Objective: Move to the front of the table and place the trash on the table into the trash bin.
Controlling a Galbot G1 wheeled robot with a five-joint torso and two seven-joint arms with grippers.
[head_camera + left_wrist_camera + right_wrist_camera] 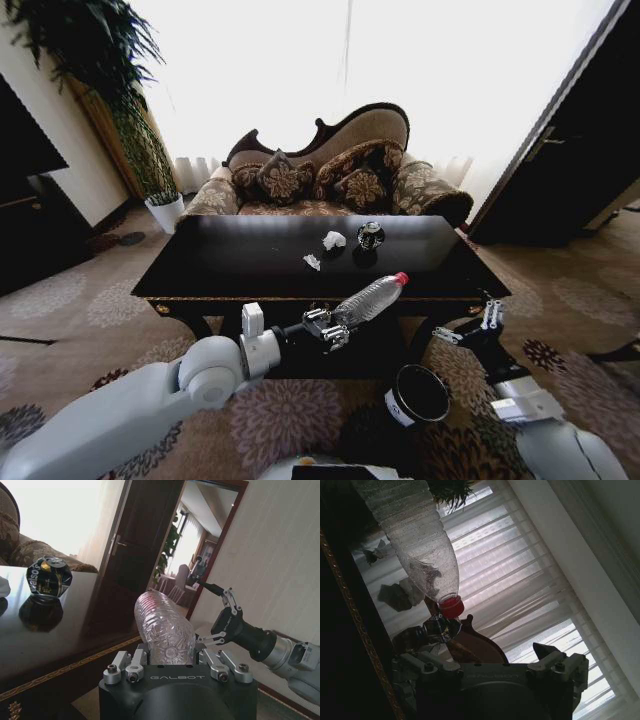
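Bottle point(370, 298) in left hand point(322, 328)

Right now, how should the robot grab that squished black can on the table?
Best guess: come straight down and pinch the crushed can across its dented middle. It stands upright on the table, clear of the paper wads, while the left gripper holds the bottle.

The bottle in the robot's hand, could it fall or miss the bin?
Maybe. The left gripper holds the bottle only by its bottom end, so it might tip out. The bin sits below and further right, so a drop now would likely miss. The right gripper waits close by and could get bumped.
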